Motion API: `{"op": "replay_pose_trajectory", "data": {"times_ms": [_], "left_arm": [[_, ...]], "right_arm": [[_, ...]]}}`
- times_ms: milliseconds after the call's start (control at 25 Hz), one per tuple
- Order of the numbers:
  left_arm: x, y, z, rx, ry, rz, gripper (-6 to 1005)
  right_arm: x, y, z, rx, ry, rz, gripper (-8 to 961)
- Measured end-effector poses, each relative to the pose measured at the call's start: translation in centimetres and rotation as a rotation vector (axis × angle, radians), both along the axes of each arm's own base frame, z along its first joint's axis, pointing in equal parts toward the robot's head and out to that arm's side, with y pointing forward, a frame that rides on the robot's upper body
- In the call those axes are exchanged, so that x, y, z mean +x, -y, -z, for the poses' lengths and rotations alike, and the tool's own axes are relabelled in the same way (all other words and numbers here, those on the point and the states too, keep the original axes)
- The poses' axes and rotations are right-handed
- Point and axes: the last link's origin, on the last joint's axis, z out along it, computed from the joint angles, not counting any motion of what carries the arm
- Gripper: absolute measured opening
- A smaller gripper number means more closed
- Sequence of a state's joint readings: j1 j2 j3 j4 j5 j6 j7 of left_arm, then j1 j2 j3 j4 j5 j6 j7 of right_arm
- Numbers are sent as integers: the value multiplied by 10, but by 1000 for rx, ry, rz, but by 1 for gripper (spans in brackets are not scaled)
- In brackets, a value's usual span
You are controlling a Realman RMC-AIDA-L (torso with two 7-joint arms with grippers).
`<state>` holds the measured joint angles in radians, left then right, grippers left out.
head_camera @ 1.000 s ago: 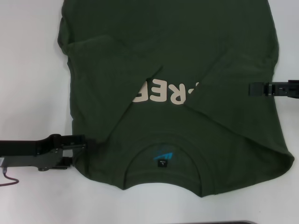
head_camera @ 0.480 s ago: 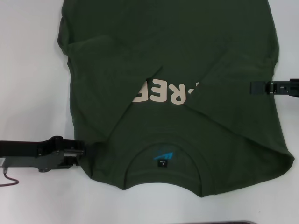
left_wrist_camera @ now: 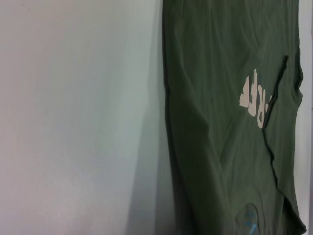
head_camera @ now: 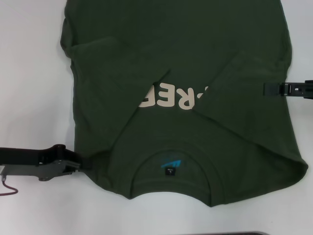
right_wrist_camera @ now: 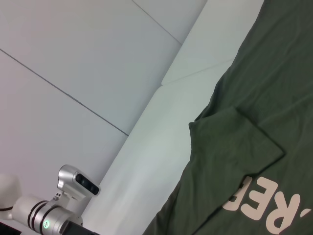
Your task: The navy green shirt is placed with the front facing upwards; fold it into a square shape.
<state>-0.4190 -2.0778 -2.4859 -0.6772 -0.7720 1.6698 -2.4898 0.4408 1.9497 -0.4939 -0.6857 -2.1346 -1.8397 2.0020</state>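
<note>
The navy green shirt (head_camera: 186,58) lies flat on the white table, front up, collar toward me, with both sleeves folded in over the chest. They cover part of the cream lettering (head_camera: 171,98). A blue neck label (head_camera: 169,166) shows inside the collar. My left gripper (head_camera: 77,165) sits low at the shirt's left edge near the shoulder. My right gripper (head_camera: 266,89) hovers over the shirt's right side at chest height. The left wrist view shows the shirt (left_wrist_camera: 220,122) and lettering (left_wrist_camera: 254,95); the right wrist view shows a folded sleeve (right_wrist_camera: 234,132).
The white table (head_camera: 34,73) extends bare to the left of the shirt. A thin red cable (head_camera: 7,188) hangs by the left arm. In the right wrist view, the left arm's silver joint (right_wrist_camera: 73,181) shows beyond the table, before a light panelled wall.
The left gripper has slid down and slightly left along the shirt's edge. The right gripper has drawn back a little to the right. The shirt's edge has shifted and bunched up at the left gripper.
</note>
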Motion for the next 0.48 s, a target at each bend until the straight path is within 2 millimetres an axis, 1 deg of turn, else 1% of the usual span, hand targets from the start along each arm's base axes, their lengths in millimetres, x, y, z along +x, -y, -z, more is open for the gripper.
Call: {"op": "replay_pose_trajectory", "data": {"times_ms": [240,320,480], "left_arm": [[1,0,-2,-6,11,-32,40],[1,0,-4,-6,17,-39,35],[1,0,-5,-4,23,-45,33]], "right_arm": [[3,2,-1,-10,5,18,849],[6,4,-4,-34,20,41,849],[22,16,-11,-142,91,139,849]]}}
